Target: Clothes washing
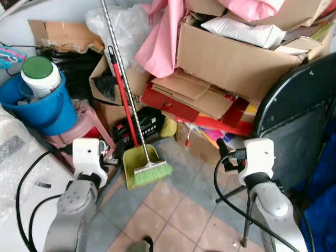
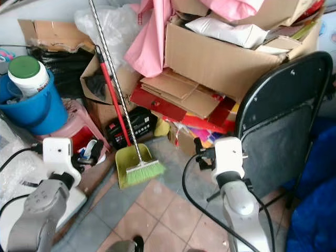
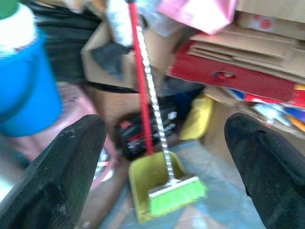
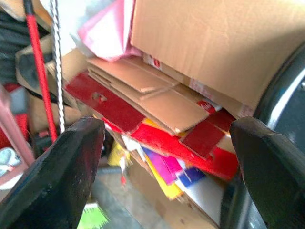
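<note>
A pink cloth (image 1: 160, 37) hangs down over a big cardboard box (image 1: 231, 63) at the back. A blue bucket (image 1: 42, 107) stands at the left on a pink stool (image 1: 86, 123), with a white tub with a green lid (image 1: 39, 76) in it. My left gripper (image 3: 164, 143) is held low in front of the stool, open and holding nothing. My right gripper (image 4: 167, 143) is open too and holds nothing. It points at the flattened cardboard and red sheets (image 1: 194, 107) under the box. Both are well short of the pink cloth.
A green broom (image 1: 152, 172) and yellow-green dustpan (image 1: 137, 157) lean against the clutter in the middle. A black folding chair (image 1: 299, 121) stands close on the right, blue fabric (image 1: 320, 210) beside it. A white surface with plastic wrap (image 1: 16, 210) lies at lower left. Tiled floor (image 1: 173, 210) lies ahead.
</note>
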### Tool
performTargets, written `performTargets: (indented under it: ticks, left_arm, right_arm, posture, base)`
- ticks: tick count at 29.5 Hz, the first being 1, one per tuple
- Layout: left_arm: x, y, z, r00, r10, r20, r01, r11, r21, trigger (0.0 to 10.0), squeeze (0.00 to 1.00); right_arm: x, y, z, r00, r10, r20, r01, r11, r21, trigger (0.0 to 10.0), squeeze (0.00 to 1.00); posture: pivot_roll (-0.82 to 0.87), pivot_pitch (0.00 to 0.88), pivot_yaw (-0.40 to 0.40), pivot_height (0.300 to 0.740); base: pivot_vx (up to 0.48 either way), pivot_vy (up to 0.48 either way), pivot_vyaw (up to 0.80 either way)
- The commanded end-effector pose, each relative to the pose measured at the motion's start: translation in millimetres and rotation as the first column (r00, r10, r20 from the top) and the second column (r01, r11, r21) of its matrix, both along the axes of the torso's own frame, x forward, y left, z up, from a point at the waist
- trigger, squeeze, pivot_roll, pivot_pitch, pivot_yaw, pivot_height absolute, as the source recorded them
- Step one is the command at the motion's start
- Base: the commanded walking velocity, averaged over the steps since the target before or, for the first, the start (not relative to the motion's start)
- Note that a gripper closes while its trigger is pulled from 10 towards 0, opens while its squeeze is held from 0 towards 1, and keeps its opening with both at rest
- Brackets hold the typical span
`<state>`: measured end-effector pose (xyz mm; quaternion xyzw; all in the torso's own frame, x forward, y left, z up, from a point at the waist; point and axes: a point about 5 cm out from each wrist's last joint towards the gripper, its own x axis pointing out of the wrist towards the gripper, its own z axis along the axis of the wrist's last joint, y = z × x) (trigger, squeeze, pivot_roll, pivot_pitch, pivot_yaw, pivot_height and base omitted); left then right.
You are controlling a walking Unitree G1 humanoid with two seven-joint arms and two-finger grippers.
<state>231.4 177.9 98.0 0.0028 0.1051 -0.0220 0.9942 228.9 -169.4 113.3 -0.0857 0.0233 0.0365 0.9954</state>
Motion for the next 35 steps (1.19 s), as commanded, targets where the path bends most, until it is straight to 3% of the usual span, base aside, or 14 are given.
performTargets:
  ticks: [1, 10, 15, 19, 23, 27, 35]
  left_arm:
    - [-2.8, 3.5, -7.2, 0.999, 0.003, -0.04, -0.003, 1.0, 0.001, 10.0, 0.0]
    - [3.2, 2.6, -3.5, 1.0, 0.006, -0.018, -0.006, 1.0, 0.018, 10.0, 0.0]
    - [4.0, 0.2, -1.5, 1.0, -0.009, -0.002, 0.009, 0.999, 0.051, 10.0, 0.0]
    - [7.2, 1.5, -3.7, 0.999, 0.04, -0.036, -0.039, 0.999, 0.003, 10.0, 0.0]
    - [6.4, 1.4, -8.6, 0.997, 0.02, -0.069, -0.023, 0.999, -0.039, 10.0, 0.0]
    - [7.2, 3.1, -7.5, 0.997, 0.046, -0.054, -0.046, 0.999, 0.001, 10.0, 0.0]
    - [12.5, 4.4, -1.6, 0.997, 0.074, -0.015, -0.075, 0.997, -0.036, 10.0, 0.0]
  right_arm:
    - [-0.4, 2.2, 2.0, 1.0, 0.012, 0.01, -0.012, 1.0, 0.011, 10.0, 0.0]
    - [5.6, 3.8, 6.6, 0.999, 0.026, 0.029, -0.026, 1.0, 0.014, 10.0, 0.0]
    - [5.5, 3.4, 6.2, 0.999, 0.029, 0.027, -0.029, 0.999, 0.016, 10.0, 0.0]
    - [8.8, 10.6, 7.2, 0.998, 0.054, 0.036, -0.055, 0.998, 0.023, 10.0, 0.0]
    - [11.3, 16.1, 9.1, 0.996, 0.079, 0.044, -0.081, 0.996, 0.041, 10.0, 0.0]
    - [10.8, 16.5, 9.6, 0.995, 0.091, 0.047, -0.093, 0.995, 0.036, 10.0, 0.0]
    - [12.1, 16.1, 10.1, 0.994, 0.093, 0.051, -0.095, 0.994, 0.051, 10.0, 0.0]
  posture:
    - [-0.09, 0.0, 0.063, 0.74]
    - [-0.09, 0.0, 0.061, 0.74]
    - [-0.09, 0.0, 0.062, 0.74]
    - [-0.09, 0.0, 0.067, 0.74]
    - [-0.1, 0.0, 0.065, 0.74]
    - [-0.09, 0.0, 0.065, 0.74]
    - [-0.09, 0.0, 0.07, 0.74]
  base:
    - [0.0, 0.0, 0.78]
    - [0.0, 0.409, 0.78]
    - [0.0, 0.0, 0.78]
    - [0.0, 0.0, 0.78]
    - [0.0, 0.0, 0.78]
    - [0.0, 0.0, 0.79]
    - [0.0, 0.0, 0.79]
